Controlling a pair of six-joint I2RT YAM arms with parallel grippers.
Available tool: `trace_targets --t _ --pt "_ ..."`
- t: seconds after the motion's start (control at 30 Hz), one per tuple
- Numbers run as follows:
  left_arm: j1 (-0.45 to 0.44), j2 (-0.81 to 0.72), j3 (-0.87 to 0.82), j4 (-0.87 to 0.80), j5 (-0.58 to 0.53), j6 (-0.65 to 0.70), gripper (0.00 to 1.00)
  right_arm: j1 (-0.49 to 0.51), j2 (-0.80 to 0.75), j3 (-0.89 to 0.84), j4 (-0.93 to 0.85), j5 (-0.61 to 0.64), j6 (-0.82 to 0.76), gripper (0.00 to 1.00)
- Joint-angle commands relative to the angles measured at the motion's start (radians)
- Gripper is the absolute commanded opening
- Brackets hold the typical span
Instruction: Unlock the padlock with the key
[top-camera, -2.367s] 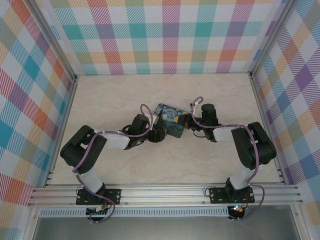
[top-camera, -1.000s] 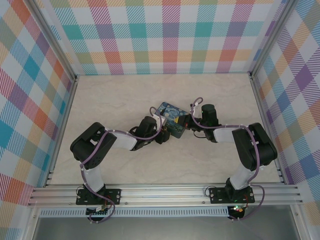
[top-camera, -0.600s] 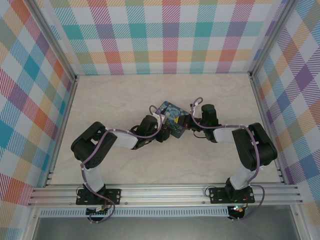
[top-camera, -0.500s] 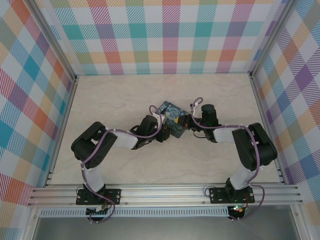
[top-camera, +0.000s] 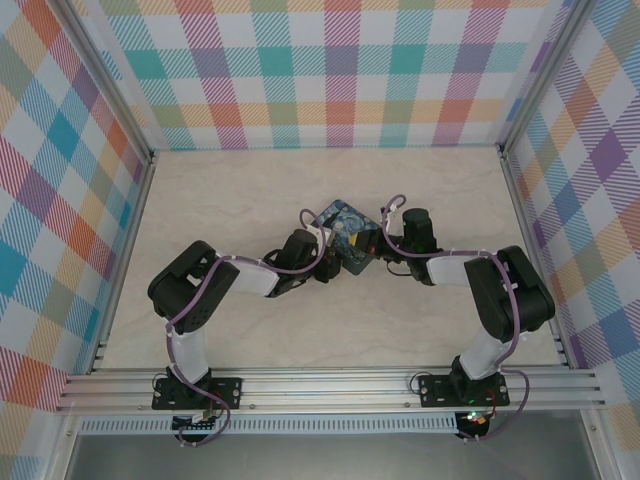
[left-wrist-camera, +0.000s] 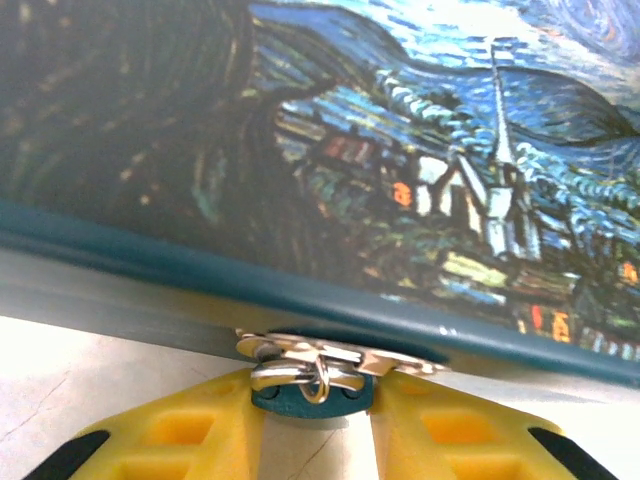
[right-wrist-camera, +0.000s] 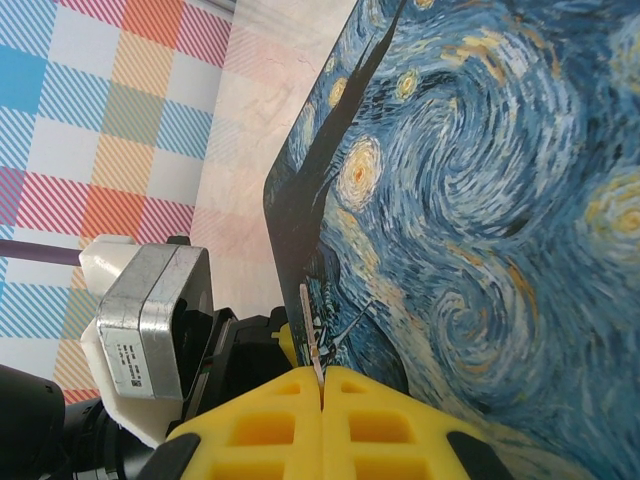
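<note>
The teal padlock (left-wrist-camera: 308, 394) hangs by its silver shackle (left-wrist-camera: 300, 372) from the hasp (left-wrist-camera: 340, 352) on the edge of the painted tin (left-wrist-camera: 400, 150). My left gripper (left-wrist-camera: 312, 402) has a yellow finger (left-wrist-camera: 190, 430) against each side of the padlock's body and is closing on it. My right gripper (right-wrist-camera: 322, 378) is shut on the key (right-wrist-camera: 314, 330), a thin sliver that sticks out edge-on from between the pads, next to the tin's (right-wrist-camera: 480, 220) corner. In the top view both grippers, left (top-camera: 325, 262) and right (top-camera: 372, 245), meet at the tin (top-camera: 345, 235) mid-table.
The tin lies flat on the pale table (top-camera: 250, 190). My left wrist's silver camera block (right-wrist-camera: 150, 315) sits close beside the right gripper. Checkered walls (top-camera: 320, 70) close in the back and sides, and an aluminium rail (top-camera: 320, 385) runs along the near edge.
The left arm reached in to the tin's near edge and its jaws narrowed onto the padlock. The tin turned slightly clockwise. The right arm held still.
</note>
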Motion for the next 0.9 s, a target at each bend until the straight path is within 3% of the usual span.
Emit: trace_targets --t 0.0,0.4,0.63,0.87 --pt "-0.013 0.011 0.023 0.019 -0.002 -0.013 0.31 0.015 -0.003 -0.029 -0.058 -0.005 -0.006 0.00" --pt "-0.012 -0.031 0.015 0.014 -0.009 -0.050 0.25 0.014 -0.090 -0.005 -0.099 0.010 -0.033 0.00" --pt "-0.013 -0.089 0.019 -0.016 0.019 -0.177 0.25 0.015 -0.300 -0.025 -0.304 0.101 -0.188 0.00" --pt "-0.024 -0.130 0.026 -0.049 0.051 -0.292 0.25 0.047 -0.555 -0.175 -0.466 0.236 -0.287 0.00"
